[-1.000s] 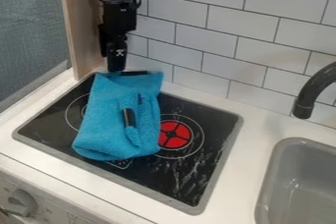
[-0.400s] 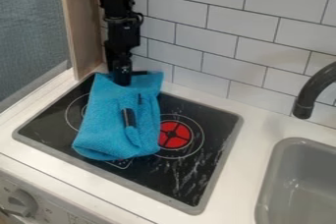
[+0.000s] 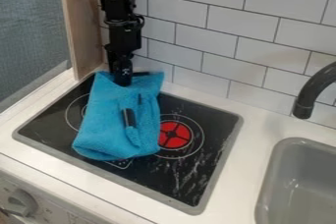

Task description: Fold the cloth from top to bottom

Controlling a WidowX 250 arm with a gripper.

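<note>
Probably soft, light and floppy, with enough nap to resist slipping. Lies at the tip of the gripper [image 3: 122, 81], this blue cloth [image 3: 105, 125], and spreads out in front of it over the stove top [image 3: 216, 154]. Can't tell whether spread or pressed together, that tip. Best pinch the far edge, just behind the gripper, and draw it forward low, minding the dark strip [image 3: 129, 116] ahead, perhaps stiffer.

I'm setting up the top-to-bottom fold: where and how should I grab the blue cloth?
I'd pinch the blue cloth at its far edge, nearest the tiled wall, coming down from above. It lies lengthwise on the stovetop, so that edge is its top, and the gripper is right there.
</note>
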